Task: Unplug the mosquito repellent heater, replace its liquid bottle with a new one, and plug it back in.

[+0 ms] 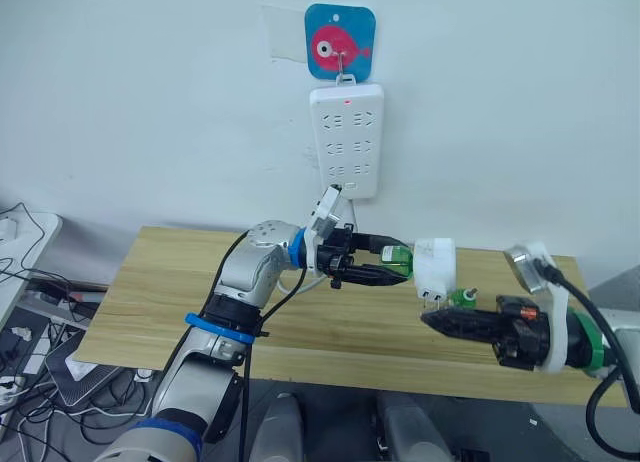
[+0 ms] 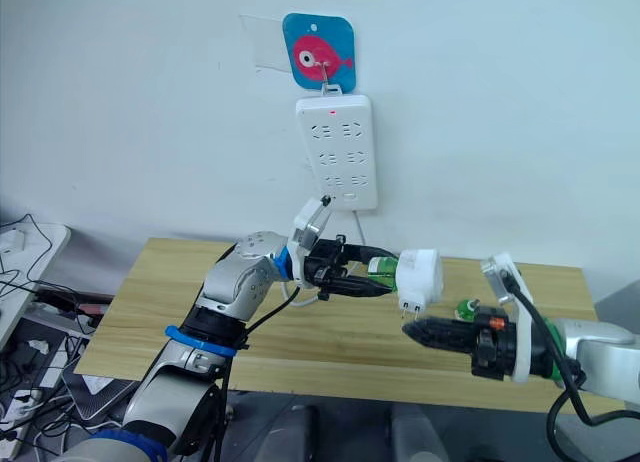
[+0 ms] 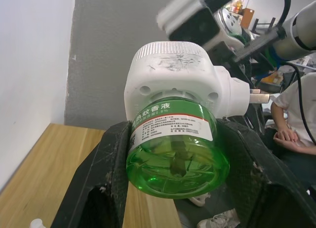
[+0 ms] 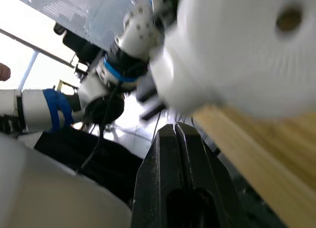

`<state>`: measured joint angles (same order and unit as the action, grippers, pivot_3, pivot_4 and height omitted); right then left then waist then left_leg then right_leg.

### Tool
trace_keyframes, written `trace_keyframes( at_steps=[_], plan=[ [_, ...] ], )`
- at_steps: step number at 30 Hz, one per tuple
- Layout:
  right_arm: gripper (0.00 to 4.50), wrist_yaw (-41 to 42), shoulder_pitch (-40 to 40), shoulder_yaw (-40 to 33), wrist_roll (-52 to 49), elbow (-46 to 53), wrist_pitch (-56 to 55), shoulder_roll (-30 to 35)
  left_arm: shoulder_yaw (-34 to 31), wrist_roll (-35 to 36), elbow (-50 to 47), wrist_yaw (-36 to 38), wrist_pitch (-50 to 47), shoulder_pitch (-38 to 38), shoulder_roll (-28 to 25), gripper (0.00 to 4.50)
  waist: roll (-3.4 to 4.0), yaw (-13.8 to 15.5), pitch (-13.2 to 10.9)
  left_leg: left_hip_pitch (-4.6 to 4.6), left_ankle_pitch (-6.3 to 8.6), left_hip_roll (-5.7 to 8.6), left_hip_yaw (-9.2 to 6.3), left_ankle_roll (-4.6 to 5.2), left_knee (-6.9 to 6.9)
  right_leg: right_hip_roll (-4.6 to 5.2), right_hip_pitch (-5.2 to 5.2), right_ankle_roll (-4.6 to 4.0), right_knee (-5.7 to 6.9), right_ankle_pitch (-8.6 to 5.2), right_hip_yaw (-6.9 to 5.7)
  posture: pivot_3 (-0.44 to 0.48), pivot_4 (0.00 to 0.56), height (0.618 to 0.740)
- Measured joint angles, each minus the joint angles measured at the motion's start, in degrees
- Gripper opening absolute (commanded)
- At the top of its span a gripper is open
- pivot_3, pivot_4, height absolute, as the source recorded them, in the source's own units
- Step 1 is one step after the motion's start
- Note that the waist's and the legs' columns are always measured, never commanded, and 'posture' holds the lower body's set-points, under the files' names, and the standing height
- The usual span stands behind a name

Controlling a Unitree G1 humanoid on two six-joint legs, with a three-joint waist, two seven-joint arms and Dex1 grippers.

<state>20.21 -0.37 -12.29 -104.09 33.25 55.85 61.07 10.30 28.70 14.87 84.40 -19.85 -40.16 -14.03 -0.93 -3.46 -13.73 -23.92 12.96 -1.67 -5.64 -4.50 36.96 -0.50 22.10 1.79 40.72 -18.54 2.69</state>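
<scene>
Item: mosquito repellent heater (image 1: 435, 265), unplugged, aloft over the surface (image 1: 150, 282); our left pincer (image 1: 385, 265) clamps its green bottle (image 3: 177, 154) for unscrewing. Right pincer (image 1: 440, 322) together, empty, just beneath.

A light wooden table (image 1: 170, 282) stands against the white wall. Near its right end, a small green bottle (image 1: 463, 298) stands on the tabletop; whether it touches anything beside it cannot be told.
</scene>
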Motion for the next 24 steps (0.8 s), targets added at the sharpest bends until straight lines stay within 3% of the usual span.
trace_keyframes(
  at_steps=[7,24],
  plan=[
    [0.02,-3.4,-7.6,2.2,-6.8,-1.6,-0.6,-2.7,-1.1,0.7,-1.1,0.0,-0.1,0.2,-0.9,2.26,0.0,0.1,0.0,-0.03,0.0,0.01,0.0,0.0,0.0,0.01,0.0,-0.14,-0.02,0.08,0.0,-0.089,0.178,0.74],
    [0.02,-14.9,-13.2,2.9,-8.1,-2.9,-1.0,-12.5,-1.1,0.1,-1.2,-0.1,0.2,2.4,-1.9,2.26,0.02,0.0,0.0,-0.03,0.0,0.0,0.0,0.0,0.0,0.02,0.02,-0.16,0.02,0.09,0.0,-0.09,0.18,0.74]
  ],
)
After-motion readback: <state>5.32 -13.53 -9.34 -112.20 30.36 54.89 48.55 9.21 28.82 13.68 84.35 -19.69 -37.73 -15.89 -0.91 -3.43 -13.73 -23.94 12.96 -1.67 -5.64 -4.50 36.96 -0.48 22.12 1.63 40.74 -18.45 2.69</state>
